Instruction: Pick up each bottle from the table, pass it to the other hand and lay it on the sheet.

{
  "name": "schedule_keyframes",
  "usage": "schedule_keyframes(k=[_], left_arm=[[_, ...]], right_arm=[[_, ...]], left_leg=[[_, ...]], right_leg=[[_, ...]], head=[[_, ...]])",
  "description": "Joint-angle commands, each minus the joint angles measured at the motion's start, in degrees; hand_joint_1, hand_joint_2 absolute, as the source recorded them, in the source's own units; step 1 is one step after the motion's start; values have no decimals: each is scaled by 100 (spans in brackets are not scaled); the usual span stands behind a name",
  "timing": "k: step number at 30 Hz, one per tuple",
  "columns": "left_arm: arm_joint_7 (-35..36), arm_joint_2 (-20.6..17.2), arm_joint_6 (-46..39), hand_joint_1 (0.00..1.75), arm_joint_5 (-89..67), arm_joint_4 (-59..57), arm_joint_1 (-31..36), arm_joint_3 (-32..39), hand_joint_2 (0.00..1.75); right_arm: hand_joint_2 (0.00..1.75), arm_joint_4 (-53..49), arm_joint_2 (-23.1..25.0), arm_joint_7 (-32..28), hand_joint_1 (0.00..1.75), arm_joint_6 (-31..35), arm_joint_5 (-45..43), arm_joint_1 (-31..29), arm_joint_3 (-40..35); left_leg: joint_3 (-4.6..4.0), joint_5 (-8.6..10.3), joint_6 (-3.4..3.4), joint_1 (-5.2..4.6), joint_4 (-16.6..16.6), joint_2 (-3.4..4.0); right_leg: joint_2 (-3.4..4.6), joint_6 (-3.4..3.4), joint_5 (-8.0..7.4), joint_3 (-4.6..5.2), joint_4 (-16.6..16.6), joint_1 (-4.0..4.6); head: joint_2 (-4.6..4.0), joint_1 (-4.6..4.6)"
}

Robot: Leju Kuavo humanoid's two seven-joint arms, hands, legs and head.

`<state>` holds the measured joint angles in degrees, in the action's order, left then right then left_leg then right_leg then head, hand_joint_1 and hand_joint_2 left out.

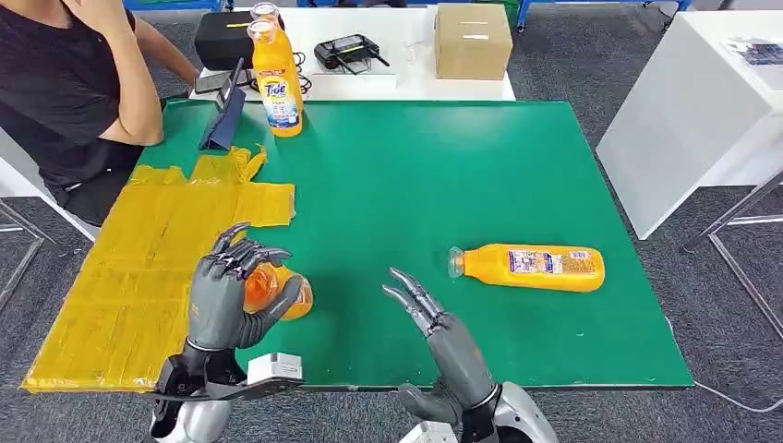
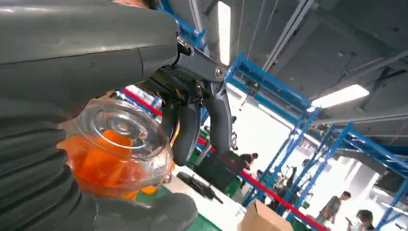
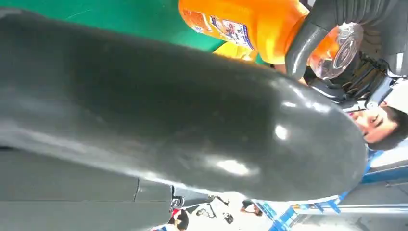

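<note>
Orange liquid-filled bottle, rigid, smooth, probably weighty: left hand fingers wrap its upper part; right hand fingers spread, empty.

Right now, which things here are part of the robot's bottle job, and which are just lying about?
Part of the job:
held bottle in the left hand
lying bottle
upright bottle
yellow sheet
right hand, open

Lying about:
cardboard box
black case
controller
</note>
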<state>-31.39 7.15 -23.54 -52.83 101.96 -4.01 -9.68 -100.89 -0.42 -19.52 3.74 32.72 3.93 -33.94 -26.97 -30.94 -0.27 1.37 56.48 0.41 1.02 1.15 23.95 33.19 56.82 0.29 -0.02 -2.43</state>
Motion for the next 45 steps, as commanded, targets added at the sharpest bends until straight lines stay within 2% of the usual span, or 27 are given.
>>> schedule_keyframes(k=[1,7,10,12,13,14,17,26,27,28,45], left_arm=[[-129,-189,562,175,461,-275,129,-244,175],[-157,-187,747,175,654,-274,135,-240,175],[-178,-282,2218,175,2027,-478,226,-148,175],[-235,-273,2340,175,2134,-626,267,-44,175],[-243,-287,2804,79,2532,-797,303,41,175],[-239,-252,3024,0,2744,-914,316,156,175],[-244,-279,3270,0,2874,-1079,326,213,175],[-266,-295,3262,0,2803,-1077,337,190,175],[-266,-295,3262,9,2803,-1077,337,190,175],[-282,-330,3321,175,2795,-1053,323,150,175],[-379,-82,2992,175,2539,-786,209,270,175]], right_arm=[[0,194,-128,23,0,-44,-12,-208,-39],[0,237,-115,23,0,-37,-12,-208,-16],[0,328,-77,-6,0,-124,-54,-232,13],[0,381,-57,-16,0,-134,-60,-254,24],[0,437,-41,-47,0,-159,-66,-295,18],[0,479,-10,-60,0,-164,-67,-311,28],[0,536,13,-85,0,-181,-68,-351,23],[0,564,22,-98,0,-195,-79,-383,21],[0,564,22,-98,0,-195,-79,-383,21],[0,569,19,-113,0,-212,-92,-396,14],[0,545,86,-137,0,-191,-48,-324,-30]], left_leg=[[20,4,10,-8,-19,-8],[18,5,10,-9,-20,-7],[17,5,9,-7,-19,-8],[15,4,5,-5,-14,-3],[24,9,8,-8,-26,-5],[24,8,8,-9,-25,-3],[18,6,6,-5,-17,1],[22,5,9,-7,-21,-4],[25,6,10,-7,-24,-3],[32,10,13,-11,-34,-7],[19,3,10,-6,-16,-5]], right_leg=[[-12,5,0,-19,-13,-6],[-12,5,-2,-17,-14,-7],[-12,4,-1,-16,-13,-6],[-7,2,-2,-13,-9,-4],[-10,3,-5,-21,-18,-7],[-7,3,-4,-21,-17,-7],[-2,2,-5,-16,-12,-4],[-8,4,-2,-21,-15,-6],[-8,5,-3,-23,-17,-6],[-13,6,-5,-31,-25,-9],[-9,4,0,-18,-11,-5]], head=[[0,0],[0,0],[0,0],[0,0],[0,0],[0,0],[0,0],[0,2],[0,0],[0,0],[0,0]])
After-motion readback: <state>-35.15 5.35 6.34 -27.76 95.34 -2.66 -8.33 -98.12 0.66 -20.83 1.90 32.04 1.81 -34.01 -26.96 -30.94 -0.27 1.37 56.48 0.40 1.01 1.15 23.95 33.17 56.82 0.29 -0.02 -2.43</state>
